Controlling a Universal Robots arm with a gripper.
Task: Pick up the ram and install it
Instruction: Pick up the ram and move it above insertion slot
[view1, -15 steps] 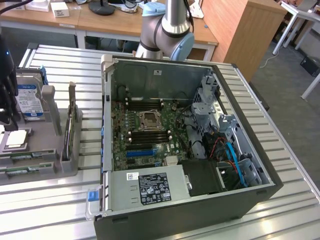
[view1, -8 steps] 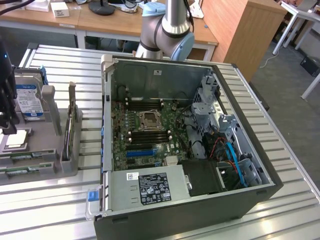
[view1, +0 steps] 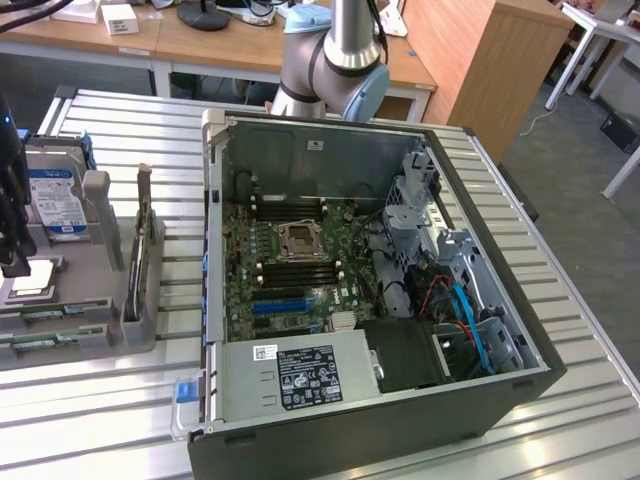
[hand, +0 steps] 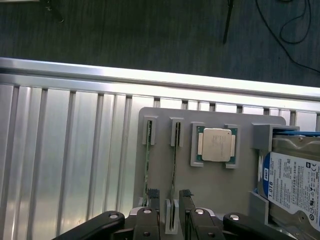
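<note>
Only a little apart, the black fingers (hand: 186, 196) of our gripper (hand: 170, 194) stand on either side of the ram (hand: 174, 160), a thin green circuit-board stick set on edge in a grey plastic holder (hand: 210, 190), near a second green stick (hand: 148, 160). We see the holder on a ribbed aluminium table (hand: 60, 160) with dark carpet (hand: 125, 35) beyond; the exterior view adds an open black computer case (view1: 400, 440) with its green motherboard (view1: 350, 250).
</note>
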